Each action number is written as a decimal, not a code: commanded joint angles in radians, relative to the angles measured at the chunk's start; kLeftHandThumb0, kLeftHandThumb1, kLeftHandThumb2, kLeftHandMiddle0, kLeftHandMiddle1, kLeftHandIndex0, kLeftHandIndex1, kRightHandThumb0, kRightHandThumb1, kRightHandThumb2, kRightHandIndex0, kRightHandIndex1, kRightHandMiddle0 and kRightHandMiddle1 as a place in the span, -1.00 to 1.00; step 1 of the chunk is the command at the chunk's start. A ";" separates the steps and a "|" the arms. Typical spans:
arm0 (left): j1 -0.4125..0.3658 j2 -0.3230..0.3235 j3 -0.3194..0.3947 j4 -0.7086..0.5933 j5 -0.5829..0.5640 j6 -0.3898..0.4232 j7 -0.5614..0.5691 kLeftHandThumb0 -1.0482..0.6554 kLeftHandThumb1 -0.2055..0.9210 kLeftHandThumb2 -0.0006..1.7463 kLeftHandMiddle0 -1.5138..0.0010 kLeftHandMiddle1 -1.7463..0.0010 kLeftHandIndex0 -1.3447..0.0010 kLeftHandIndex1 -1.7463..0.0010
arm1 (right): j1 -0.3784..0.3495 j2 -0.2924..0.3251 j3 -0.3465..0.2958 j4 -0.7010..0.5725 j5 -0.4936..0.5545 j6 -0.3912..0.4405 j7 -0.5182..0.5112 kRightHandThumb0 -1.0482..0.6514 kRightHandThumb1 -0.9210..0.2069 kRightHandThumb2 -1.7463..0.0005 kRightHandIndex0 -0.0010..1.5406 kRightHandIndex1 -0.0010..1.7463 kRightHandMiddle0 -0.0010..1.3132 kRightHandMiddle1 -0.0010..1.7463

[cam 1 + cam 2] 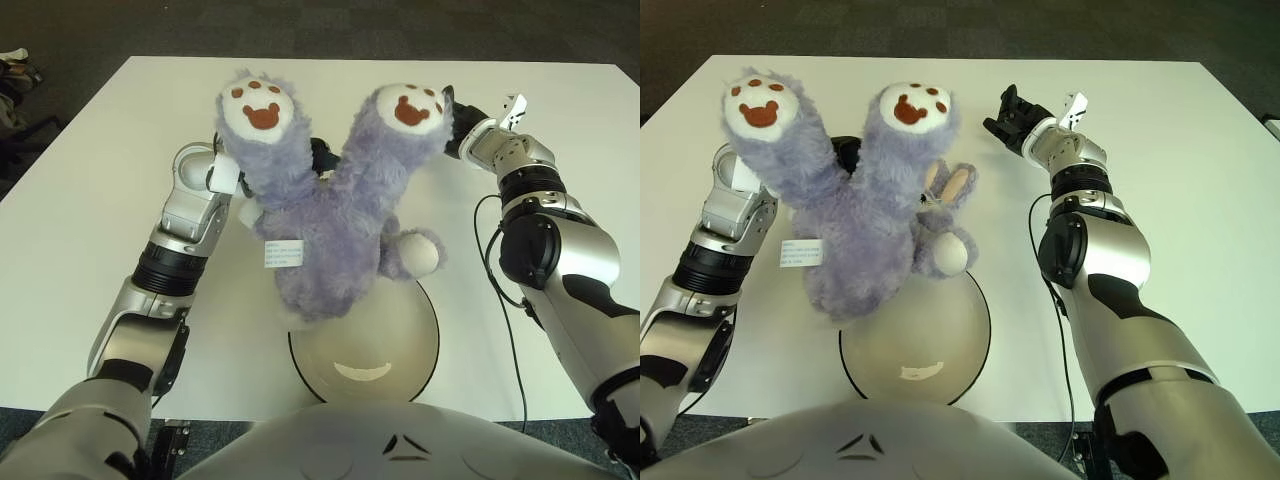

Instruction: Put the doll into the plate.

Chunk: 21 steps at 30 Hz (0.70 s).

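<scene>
hanging upside down at the centre of the frame, the doll (330,230), a shaggy purple plush with two white-soled feet pointing up, is held with its body just above the far rim of the plate (364,342), which sits at lower centre near the table's front edge; inverted like this, its lower bulk looks ready to be let down into the dish. the left hand (228,172) shows pressed against the plush at upper left, behind the left leg, and seems to be carrying it, though its fingers are buried in fur, so i cannot tell how they close. the right hand (1012,120), at upper right, stands apart from the doll with dark fingers loosely spread and nothing in them. a white tag (283,254) dangles on the doll's side, and a pale round paw (419,254) sticks out to the right. the white table (90,200) lies around. nothing blocks the plate itself, but the doll hides its far edge, so centring is a guess.
</scene>
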 commanded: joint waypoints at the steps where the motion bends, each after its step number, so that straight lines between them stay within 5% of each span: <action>1: 0.002 0.023 -0.006 -0.018 0.028 0.006 -0.008 0.23 -0.54 0.66 0.03 -1.00 -0.36 -0.41 | -0.018 0.001 -0.007 0.008 0.009 -0.016 0.010 0.27 0.52 -0.63 -0.96 0.35 -1.00 0.57; 21: 0.025 0.034 -0.037 -0.084 0.062 0.005 -0.009 0.23 -0.57 0.72 0.03 -1.00 -0.31 -0.54 | -0.026 0.000 -0.007 0.018 0.007 -0.027 0.007 0.27 0.53 -0.63 -0.99 0.32 -1.00 0.54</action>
